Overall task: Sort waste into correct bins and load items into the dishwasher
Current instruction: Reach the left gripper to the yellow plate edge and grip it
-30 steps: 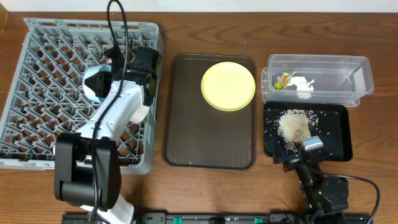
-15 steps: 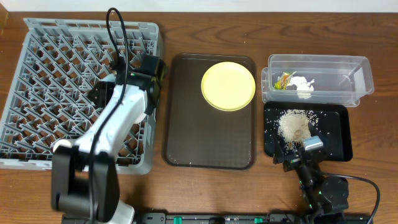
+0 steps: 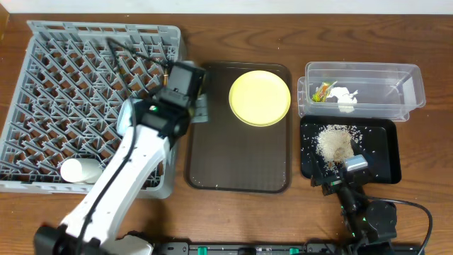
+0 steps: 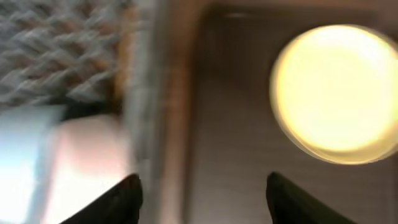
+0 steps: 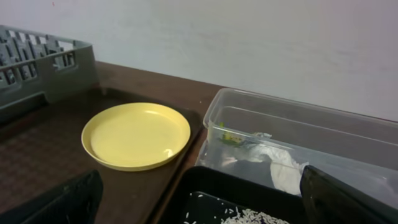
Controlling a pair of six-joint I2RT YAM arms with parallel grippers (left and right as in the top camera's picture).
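While the overhead view puts the left gripper point(image 3: 200, 106) at the brown tray's point(image 3: 233, 159) left edge, just beside the dish rack point(image 3: 42, 64), with bare tray between it and the yellow plate point(image 3: 260, 98), the blurred left wrist view shows it spread wide and empty, and the right wrist view shows the right gripper point(image 5: 199, 202) equally wide, facing plate and clear tub point(image 5: 273, 102).

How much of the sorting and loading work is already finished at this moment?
Done: wrapper and tissue lie in the clear tub, rice in the black tray, what looks like a white bowl in the rack. In hand: the open left gripper hovers near the plate. Left: loading that plate; blue bowl is not visible; a chopstick stands in the rack.
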